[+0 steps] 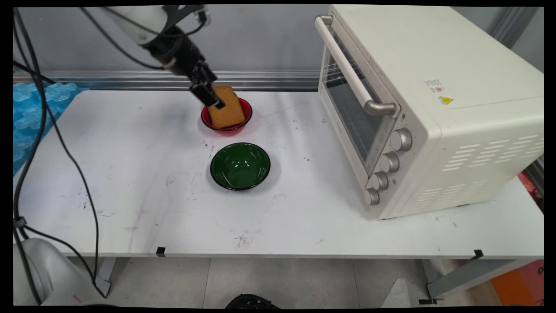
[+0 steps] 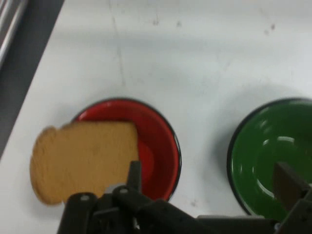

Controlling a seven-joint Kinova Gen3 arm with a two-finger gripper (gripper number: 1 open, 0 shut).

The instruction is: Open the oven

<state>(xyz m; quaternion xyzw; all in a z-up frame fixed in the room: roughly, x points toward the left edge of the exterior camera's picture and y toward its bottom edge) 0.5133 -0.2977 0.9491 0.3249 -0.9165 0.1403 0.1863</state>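
Plainly, bread slice (image 1: 226, 109) propped in red bowl (image 1: 245, 108), green bowl (image 1: 240, 166) empty

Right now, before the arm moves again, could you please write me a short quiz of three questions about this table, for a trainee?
1. Multiple choice: what does the bread slice lie on? A. the red bowl; B. a blue plate; C. a wooden tray.
2. True or false: the door of the oven stands open.
3. Fill the gap: the fingers of the hand are ____ (open or shut).

Key: 1 A; 2 false; 3 open.
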